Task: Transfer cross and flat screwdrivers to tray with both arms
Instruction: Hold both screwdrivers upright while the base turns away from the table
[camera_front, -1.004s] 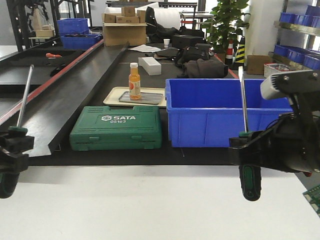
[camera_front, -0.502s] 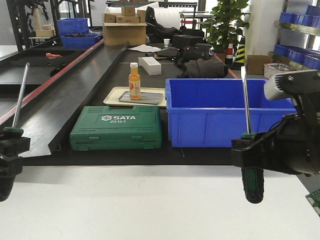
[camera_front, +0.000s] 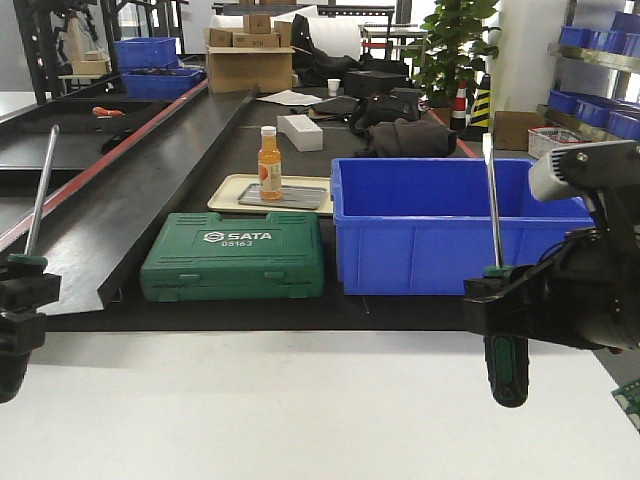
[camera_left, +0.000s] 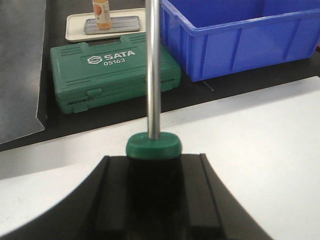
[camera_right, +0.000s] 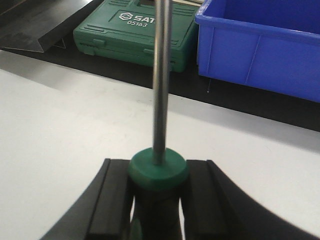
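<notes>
At the lower left edge of the front view, the left gripper (camera_front: 20, 292) pinches the left screwdriver (camera_left: 154, 75) at its green collar, shaft pointing up; at lower right, the right gripper (camera_front: 505, 300) is clamped likewise on the right screwdriver (camera_right: 161, 75), dark handle hanging over the white table (camera_front: 300, 420); at upper centre, the beige tray (camera_front: 222, 192) sits behind the green SATA case (camera_front: 232, 256), beside the blue bin (camera_front: 440, 240), bearing an orange bottle (camera_front: 268, 165).

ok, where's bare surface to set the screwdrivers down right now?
White tabletop is bare between left gripper and right gripper, back to the black mat. The mat is crowded: green case, blue bin, tray with bottle sit close.
</notes>
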